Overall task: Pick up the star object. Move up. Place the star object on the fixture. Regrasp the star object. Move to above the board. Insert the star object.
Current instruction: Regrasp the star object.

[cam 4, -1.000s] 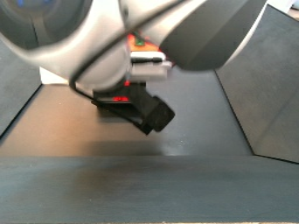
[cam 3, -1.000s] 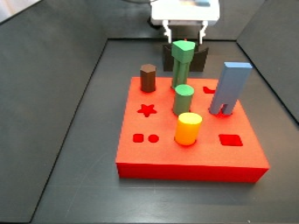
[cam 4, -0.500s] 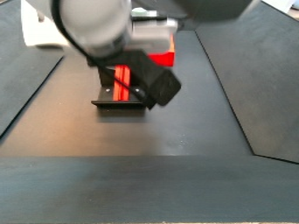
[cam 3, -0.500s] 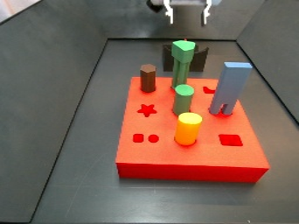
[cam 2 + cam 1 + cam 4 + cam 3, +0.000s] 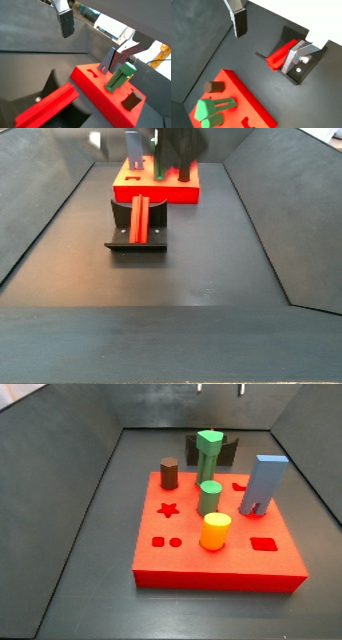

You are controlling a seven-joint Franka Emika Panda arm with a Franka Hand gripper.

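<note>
Star object (image 5: 139, 220): bright red ridged bar, lying along the fixture (image 5: 138, 244), its far end toward the board (image 5: 158, 194); also visible in both wrist views (image 5: 281, 54) (image 5: 47, 104), resting free.

Fixture: low dark block on the dark floor, just near of the board in a side view, apart from the walls on either side.

Board: thick red slab with cut-outs, seen close in a side view (image 5: 187, 554); carries a brown peg (image 5: 170, 472), green pegs (image 5: 209, 452), a yellow cylinder (image 5: 215, 531) and a blue-grey block (image 5: 263, 485).

Tool (image 5: 163, 142): raised well above the floor at the top edge, above the board's far end; released, fingers (image 5: 240, 22) spread, holding nothing.

Floor: dark grey, matte, bare in the near half; sloping walls bound it left and right.
</note>
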